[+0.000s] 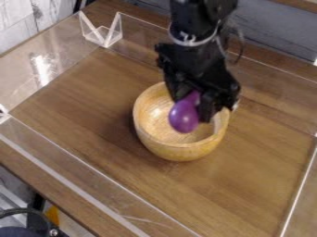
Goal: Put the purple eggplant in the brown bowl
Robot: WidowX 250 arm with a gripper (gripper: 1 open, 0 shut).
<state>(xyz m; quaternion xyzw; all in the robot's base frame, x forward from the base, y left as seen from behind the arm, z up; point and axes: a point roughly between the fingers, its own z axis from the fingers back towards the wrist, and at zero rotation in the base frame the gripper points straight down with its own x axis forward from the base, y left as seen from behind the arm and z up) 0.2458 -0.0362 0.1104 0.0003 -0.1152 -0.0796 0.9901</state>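
The purple eggplant hangs upright over the inside of the brown bowl, its lower end close to the bowl's floor. My black gripper points steeply down above the bowl and is shut on the eggplant's upper part, which its fingers hide along with the stem tip. The light wooden bowl sits in the middle of the table, and the arm covers its far right rim.
The wooden tabletop is ringed by low clear plastic walls. A clear plastic stand sits at the back left corner. Cables hang behind the arm at the top right.
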